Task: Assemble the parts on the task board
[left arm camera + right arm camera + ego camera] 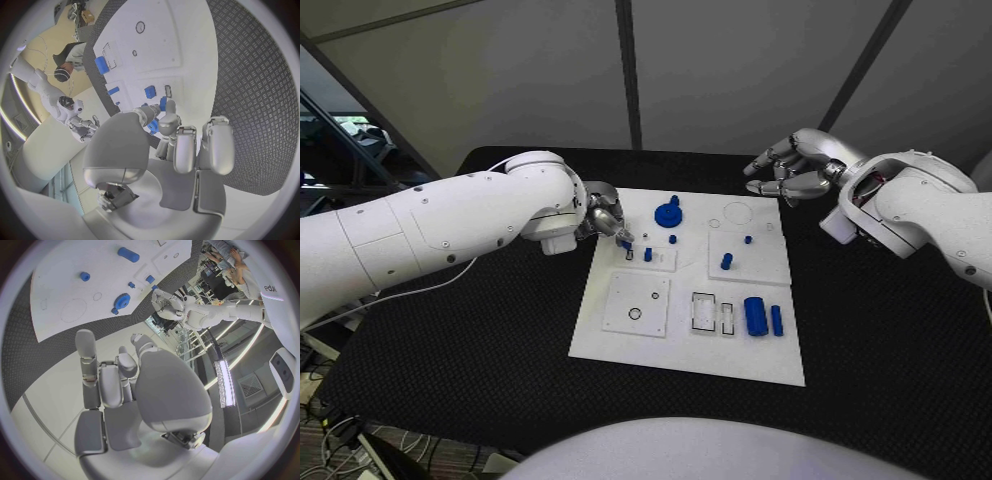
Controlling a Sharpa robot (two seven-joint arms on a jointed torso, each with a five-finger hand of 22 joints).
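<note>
left hand [604, 222] hovering over the far-left part of the board [646, 340], fingertips pinching a small blue part [625, 243] just above a slot there; in the left wrist view the same hand [169, 145] curling its thumb and fingers [164, 122] around that blue piece [154, 126]. right hand [795, 165] hanging past the far-right corner of the board, over the black table [877, 340], fingers loosely bent and apart, holding nothing; same hand [119, 385] showing an empty palm in the right wrist view.

lying on the board: a blue gear [668, 213] near the far edge, just right of the left hand; a small blue peg [648, 254] standing near the pinched part; another tiny peg [672, 239] just beyond it; a short blue pin [727, 261] and a tinier one [747, 239] in the middle-right square; a thick blue cylinder [754, 316] with a slim blue bar [776, 320] just beside it toward the near right. sitting left of the cylinder, two rectangular slots [704, 314]. showing on the near-left square, a round hole [635, 313].
</note>
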